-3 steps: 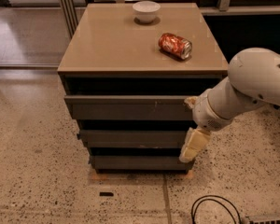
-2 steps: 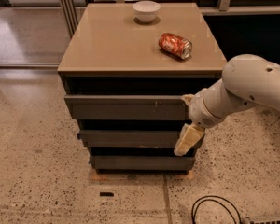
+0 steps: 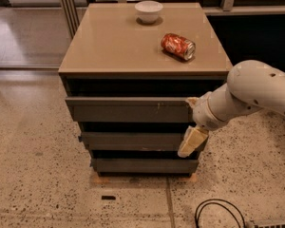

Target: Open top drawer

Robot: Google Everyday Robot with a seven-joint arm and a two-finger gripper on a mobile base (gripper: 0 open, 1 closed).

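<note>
The top drawer (image 3: 128, 110) is the widest dark grey-brown front, just under the tan cabinet top. It sticks out slightly beyond the two slimmer fronts below it. My gripper (image 3: 192, 123) is at the drawer's right end, on a white arm coming in from the right. Its pale parts show by the drawer's upper right corner and hang down in front of the middle drawer (image 3: 133, 140). The drawer's right edge is partly hidden behind the gripper.
On the cabinet top (image 3: 114, 42) lie a red soda can (image 3: 178, 46) on its side and a white bowl (image 3: 148, 11) at the back. The bottom drawer (image 3: 142, 165) sits near the speckled floor. A black cable (image 3: 218, 213) loops on the floor at lower right.
My arm and gripper have shifted a little to the left, closer against the right end of the drawer fronts. The drawers, can and bowl have not visibly moved.
</note>
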